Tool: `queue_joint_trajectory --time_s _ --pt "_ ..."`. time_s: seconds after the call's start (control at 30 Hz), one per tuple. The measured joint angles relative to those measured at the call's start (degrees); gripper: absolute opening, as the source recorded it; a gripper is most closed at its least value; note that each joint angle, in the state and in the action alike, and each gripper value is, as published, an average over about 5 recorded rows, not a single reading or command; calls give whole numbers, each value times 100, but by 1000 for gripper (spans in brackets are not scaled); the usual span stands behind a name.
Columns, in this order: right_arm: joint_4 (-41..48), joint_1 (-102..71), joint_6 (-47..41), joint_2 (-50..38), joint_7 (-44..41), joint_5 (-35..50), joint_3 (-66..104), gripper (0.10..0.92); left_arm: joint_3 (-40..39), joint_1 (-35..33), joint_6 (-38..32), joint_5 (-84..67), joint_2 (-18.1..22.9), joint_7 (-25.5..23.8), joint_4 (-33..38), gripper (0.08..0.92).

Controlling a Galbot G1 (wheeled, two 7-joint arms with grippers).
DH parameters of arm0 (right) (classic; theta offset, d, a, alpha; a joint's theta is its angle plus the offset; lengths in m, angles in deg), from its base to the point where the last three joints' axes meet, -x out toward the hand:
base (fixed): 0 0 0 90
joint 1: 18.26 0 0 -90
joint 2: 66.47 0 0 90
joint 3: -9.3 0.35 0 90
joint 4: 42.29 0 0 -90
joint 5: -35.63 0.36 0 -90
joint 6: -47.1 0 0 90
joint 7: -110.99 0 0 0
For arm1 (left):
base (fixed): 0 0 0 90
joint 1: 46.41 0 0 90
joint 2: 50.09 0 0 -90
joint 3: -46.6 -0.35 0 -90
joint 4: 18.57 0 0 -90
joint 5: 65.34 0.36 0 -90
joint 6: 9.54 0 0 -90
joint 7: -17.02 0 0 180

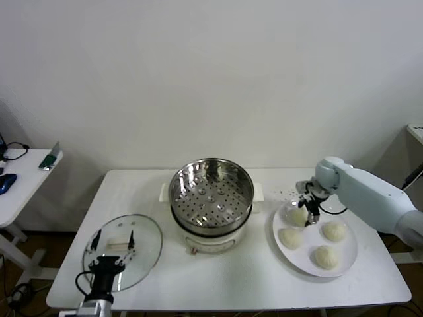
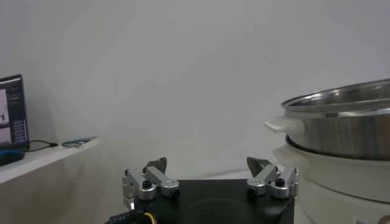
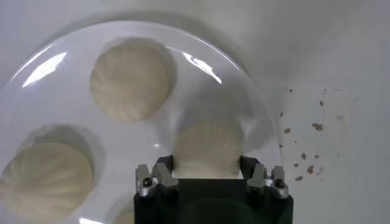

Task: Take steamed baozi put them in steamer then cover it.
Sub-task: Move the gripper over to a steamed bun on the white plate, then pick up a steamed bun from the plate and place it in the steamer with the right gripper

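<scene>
White table [image 1: 264,277], right gripper [image 3: 206,165] straddling smooth cream-white baozi [image 3: 206,146]

A white plate [image 1: 347,259] rests on the white table [image 1: 251,277], with a side desk [image 1: 23,175] well apart.

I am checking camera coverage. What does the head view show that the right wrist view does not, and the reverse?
Only the head view shows the round shiny steel steamer, empty, the clear glass cover lying on the white table, and the left gripper over that cover. Only the right wrist view shows brown specks clearly. Both show the white plate with cream-white steamed baozi, and the right gripper around one bun.
</scene>
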Motion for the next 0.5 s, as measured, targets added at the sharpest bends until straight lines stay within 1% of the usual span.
queue_joint_trajectory --time_s 0.27,0.5 --pt "-488 995 511 -42 -135 367 -745 697 12 -85 -5 -15 -33 -55 8 823" --pt "-934 2202 1174 214 -408 577 -1464 703 14 -131 -6 -26 -35 -47 11 823"
